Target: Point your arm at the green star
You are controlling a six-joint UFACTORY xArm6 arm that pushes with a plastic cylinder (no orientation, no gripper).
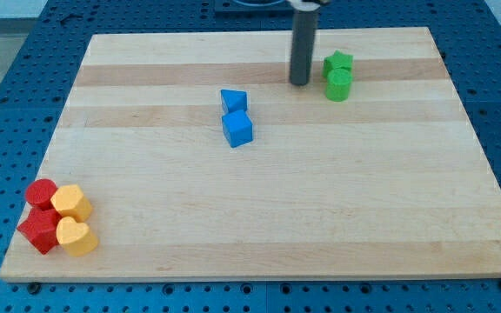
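Observation:
The green star [338, 62] lies near the view's top right of the wooden board [320, 209]. A green cylinder-like block [338, 85] touches it just below. My tip [299, 83] rests on the board a short way to the left of both green blocks, level with the green cylinder and apart from them. The dark rod rises straight up from the tip and leaves the view at the top.
A blue triangular block [233, 100] and a blue cube [237, 129] sit together left of centre. At the bottom left corner, a red cylinder [41, 192], a red star-like block [38, 229], a yellow hexagonal block [72, 202] and a yellow heart [76, 237] cluster.

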